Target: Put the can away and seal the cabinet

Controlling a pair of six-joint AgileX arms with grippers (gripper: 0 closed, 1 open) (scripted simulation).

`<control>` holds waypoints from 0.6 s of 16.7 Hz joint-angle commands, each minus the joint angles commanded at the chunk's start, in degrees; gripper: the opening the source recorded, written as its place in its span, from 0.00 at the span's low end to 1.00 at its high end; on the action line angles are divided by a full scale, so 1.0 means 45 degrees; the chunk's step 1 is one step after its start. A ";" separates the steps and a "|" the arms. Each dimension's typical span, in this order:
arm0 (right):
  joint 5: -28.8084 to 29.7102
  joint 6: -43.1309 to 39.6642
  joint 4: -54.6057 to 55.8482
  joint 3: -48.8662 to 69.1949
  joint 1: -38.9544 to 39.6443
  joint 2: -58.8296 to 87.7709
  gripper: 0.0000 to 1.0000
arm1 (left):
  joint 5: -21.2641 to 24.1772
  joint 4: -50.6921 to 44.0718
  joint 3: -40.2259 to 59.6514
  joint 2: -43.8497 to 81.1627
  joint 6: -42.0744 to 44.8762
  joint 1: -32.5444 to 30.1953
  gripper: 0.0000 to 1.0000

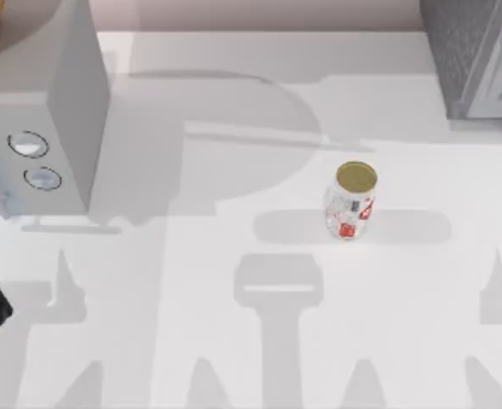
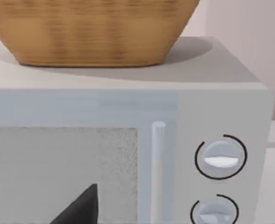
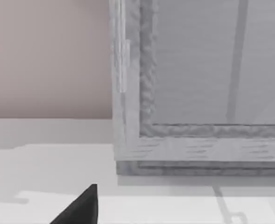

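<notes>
Nothing was done yet, by the look of it: the can (image 1: 350, 201) stood untouched on the table (image 1: 233, 341), right of centre, w/ the cabinet (image 1: 472, 51) at the far right corner. Pick, stow and shutting the cabinet all remained. Can upright, long axis vertical, gold top up. Claw opening on both arms: couldn't tell.

Your table's other furnishings, left side of the scene

You have a pale microwave (image 1: 37, 128) at the table's (image 1: 233, 358) left edge; its two round dials (image 2: 220, 157) sit beside an upright door handle (image 2: 158, 172); a woven basket (image 2: 93, 30) rests on its top.
</notes>
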 joint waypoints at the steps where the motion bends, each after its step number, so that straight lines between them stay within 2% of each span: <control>1: 0.0000 0.0000 0.0000 0.0000 0.0000 0.0000 1.00 | 0.0000 0.0000 0.0000 0.0000 0.0000 0.0000 1.00; 5: 0.0233 0.0076 0.0606 0.0278 0.0267 0.0540 1.00 | 0.0000 0.0000 0.0000 0.0000 0.0000 0.0000 1.00; 10: 0.1447 0.0214 0.3209 0.1232 0.1520 0.3640 1.00 | 0.0000 0.0000 0.0000 0.0000 0.0000 0.0000 1.00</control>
